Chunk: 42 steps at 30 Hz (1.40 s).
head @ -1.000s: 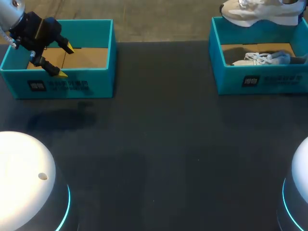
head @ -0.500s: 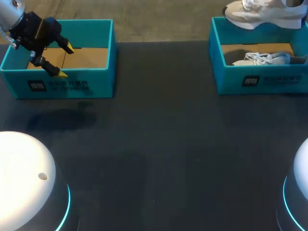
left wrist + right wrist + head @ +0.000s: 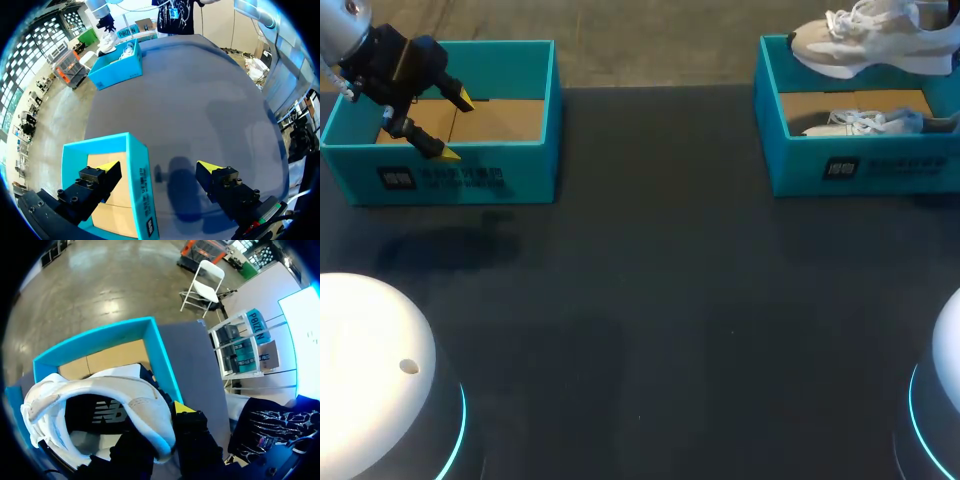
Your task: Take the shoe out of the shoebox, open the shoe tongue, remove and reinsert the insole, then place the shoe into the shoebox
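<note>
Shoe (image 3: 865, 45) shifted, right gripper (image 3: 162, 427) clasping — shoebox (image 3: 880, 170) labelled

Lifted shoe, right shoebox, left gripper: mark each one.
lifted shoe (image 3: 855, 45), head view, side of its upper.
right shoebox (image 3: 800, 170), head view, front wall.
left gripper (image 3: 456, 126), head view, midway between its yellow tips.

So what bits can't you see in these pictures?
Right wrist view: the lifted shoe covers one of the right fingers.
Head view: the picture's edge cuts off the lifted shoe's end and the fingers holding it.
Head view: the right shoebox wall hides most of the second shoe.
</note>
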Tool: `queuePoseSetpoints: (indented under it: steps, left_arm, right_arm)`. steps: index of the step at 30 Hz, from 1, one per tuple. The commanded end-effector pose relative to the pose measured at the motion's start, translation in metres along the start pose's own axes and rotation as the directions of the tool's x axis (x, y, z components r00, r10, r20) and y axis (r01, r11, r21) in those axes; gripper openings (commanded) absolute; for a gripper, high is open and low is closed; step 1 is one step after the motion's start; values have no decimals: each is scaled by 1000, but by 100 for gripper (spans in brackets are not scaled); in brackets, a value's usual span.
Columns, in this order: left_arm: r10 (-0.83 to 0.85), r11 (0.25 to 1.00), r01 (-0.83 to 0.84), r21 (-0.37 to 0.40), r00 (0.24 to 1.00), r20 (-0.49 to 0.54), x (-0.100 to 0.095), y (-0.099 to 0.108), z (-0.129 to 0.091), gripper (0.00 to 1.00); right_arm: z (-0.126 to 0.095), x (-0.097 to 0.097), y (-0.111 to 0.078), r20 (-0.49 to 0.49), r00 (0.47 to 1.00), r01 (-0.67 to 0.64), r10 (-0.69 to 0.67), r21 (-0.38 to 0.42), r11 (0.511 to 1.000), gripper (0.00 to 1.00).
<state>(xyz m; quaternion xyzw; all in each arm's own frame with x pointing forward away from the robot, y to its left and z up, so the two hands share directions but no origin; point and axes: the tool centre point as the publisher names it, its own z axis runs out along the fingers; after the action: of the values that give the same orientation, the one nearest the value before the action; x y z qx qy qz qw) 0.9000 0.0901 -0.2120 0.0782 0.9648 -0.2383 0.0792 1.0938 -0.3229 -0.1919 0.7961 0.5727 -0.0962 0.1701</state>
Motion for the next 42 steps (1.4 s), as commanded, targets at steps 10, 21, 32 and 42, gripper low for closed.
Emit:
queuePoseSetpoints:
  steps: [10, 21, 32, 42]
  left_arm:
    - [0, 1000, 0, -3, 1000, -2, 0, 0, -1, 100]
    - [0, 1000, 0, -3, 1000, -2, 0, 0, -1, 100]
    - [0, 1000, 0, -3, 1000, -2, 0, 0, -1, 100]
    - [0, 1000, 0, -3, 1000, -2, 0, 0, -1, 100]
  right_arm:
    - [15, 0, -20, 10, 1000, 29, -29, -17, 999, 0]
    - [28, -2, -23, 30, 999, 33, -33, -7, 999, 0]
    - [39, -5, -21, 49, 998, 48, -47, -13, 999, 0]
    - [48, -6, -19, 59, 996, 66, -65, -11, 998, 0]
